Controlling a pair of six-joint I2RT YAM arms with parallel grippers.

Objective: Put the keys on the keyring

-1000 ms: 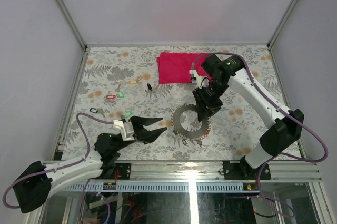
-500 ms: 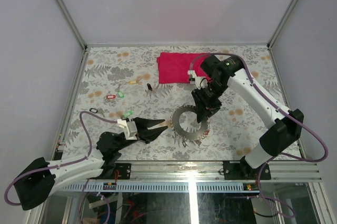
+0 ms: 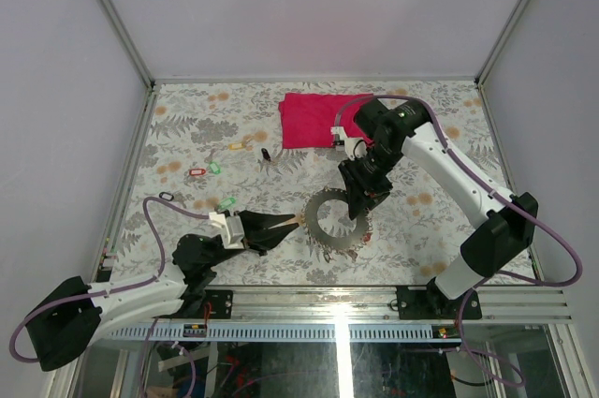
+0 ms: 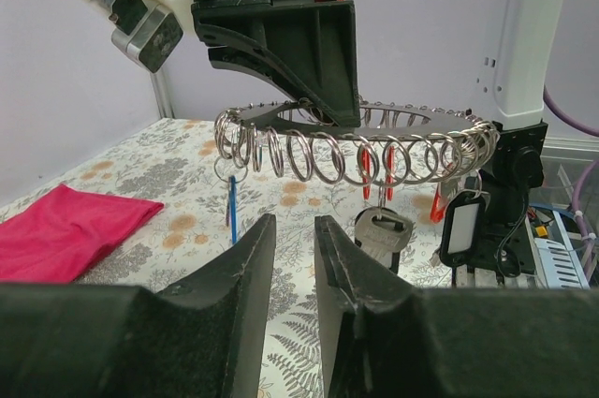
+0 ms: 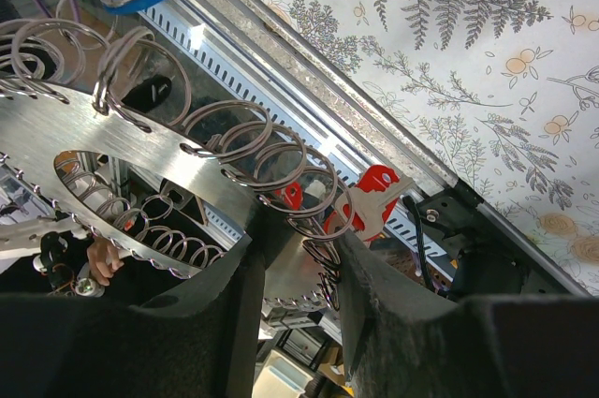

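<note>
Left arm farther forward than before, narrowed jaws near keyring edge

Soft even light, sheen on keyring

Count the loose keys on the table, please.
6: yellow key, black key near the cloth; red key beside green key; dark-tagged key far left; second green key by left arm. Others possibly hidden.

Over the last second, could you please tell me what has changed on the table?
The left gripper reached forward toward the keyring while its jaws narrowed; nothing is visibly held in them. The right gripper kept its grip on the keyring. The loose keys and the red cloth did not move.
</note>
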